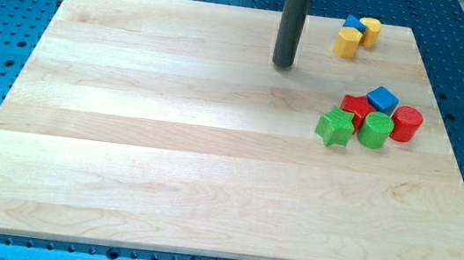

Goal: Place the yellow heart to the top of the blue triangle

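The blue triangle (352, 22) lies near the board's top right corner, mostly hidden between two yellow blocks. A yellow block (347, 43) that looks like a hexagon touches it from below. A second, rounder yellow block (370, 30) touches it on the right. My tip (282, 65) rests on the board to the left of this group, about a block's width below it, and touches no block.
A cluster sits at the view's right, below the yellow group: a blue cube (382, 99), a red block (355, 106), a red cylinder (407, 123), a green star (335, 127) and a green cylinder (375, 130). The wooden board (169, 140) lies on a blue perforated table.
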`<action>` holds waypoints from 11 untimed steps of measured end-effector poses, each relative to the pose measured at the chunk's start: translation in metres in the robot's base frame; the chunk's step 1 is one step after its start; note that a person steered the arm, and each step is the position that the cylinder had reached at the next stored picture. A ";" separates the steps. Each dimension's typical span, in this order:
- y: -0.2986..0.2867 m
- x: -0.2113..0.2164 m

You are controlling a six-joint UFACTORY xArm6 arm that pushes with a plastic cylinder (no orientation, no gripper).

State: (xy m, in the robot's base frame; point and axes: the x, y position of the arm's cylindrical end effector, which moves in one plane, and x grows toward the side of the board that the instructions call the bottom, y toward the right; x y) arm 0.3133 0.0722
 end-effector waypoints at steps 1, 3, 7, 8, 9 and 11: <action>0.060 0.001; 0.182 -0.072; 0.090 -0.086; 0.101 -0.099; 0.103 -0.117; 0.095 -0.121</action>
